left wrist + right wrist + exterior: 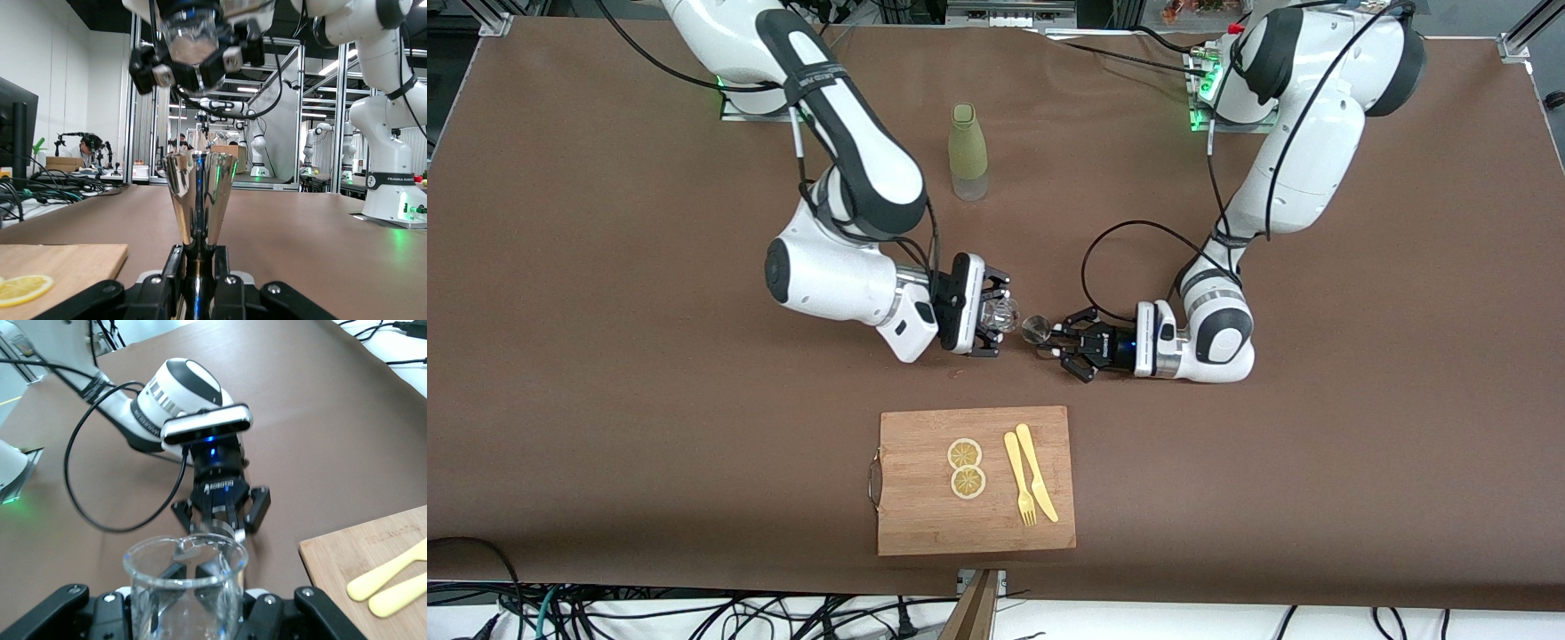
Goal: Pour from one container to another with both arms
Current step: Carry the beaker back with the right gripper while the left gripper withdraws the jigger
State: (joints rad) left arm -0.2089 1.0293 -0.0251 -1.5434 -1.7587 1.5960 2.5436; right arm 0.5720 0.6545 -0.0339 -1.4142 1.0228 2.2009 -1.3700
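Your table (605, 373) wears a brown cover, edge to edge. A green bottle (968, 151) stands upright on it between the two arm bases. A wooden cutting board (925, 524) with a metal handle (872, 476) lies flat, much nearer the front camera than the bottle. The two arm bases sit along the edge farthest from that camera.
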